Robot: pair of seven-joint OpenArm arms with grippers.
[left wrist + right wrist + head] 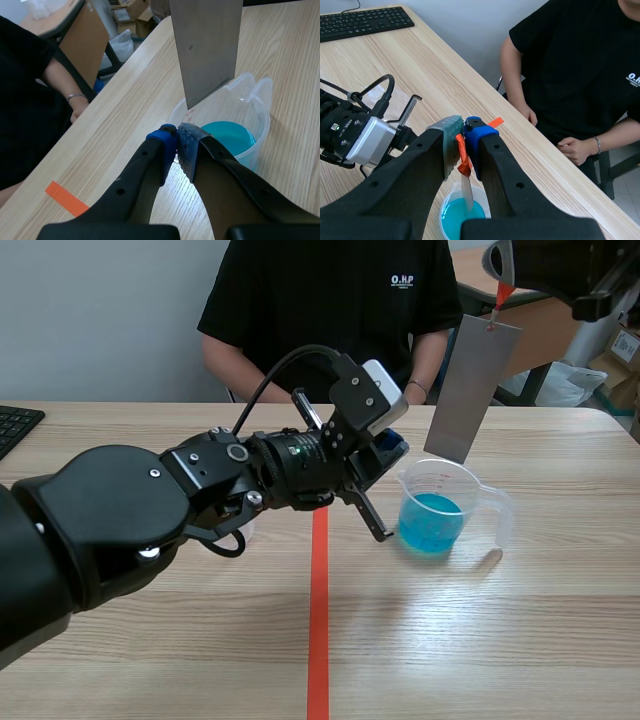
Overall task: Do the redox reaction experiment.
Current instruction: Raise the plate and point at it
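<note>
**Hanging plate over cup, not yet dipped**

Right gripper [503,282], upper right of the frame: jaws clamped on the orange tag [462,159] at the top of the metal plate [470,390]. The plate hangs with its long axis close to vertical, leaning slightly. Its lower edge is just above the rim of the measuring cup [480,502], which stands right of centre on the worktop [480,640]. Blue liquid [432,518] fills the cup's lower part, below the plate. Plate and liquid look apart, though the right wrist view alone cannot settle it.

Judgement: the coming move is a straight descent along the plate's own axis, and the right arm is the one placed for it.

Left gripper [390,452], centre of the frame: jaws together on nothing, tips just beside the cup's left rim. Contact with the wall cannot be told.

Count:
- plate, one
- tag, one
- clear vessels, two
- liquid, one pool
- arms, two
- person [330,310], one, seated at top centre
- keyboard [15,425], one, at the left edge
- tape line [318,620], one, running up the lower middle
</note>
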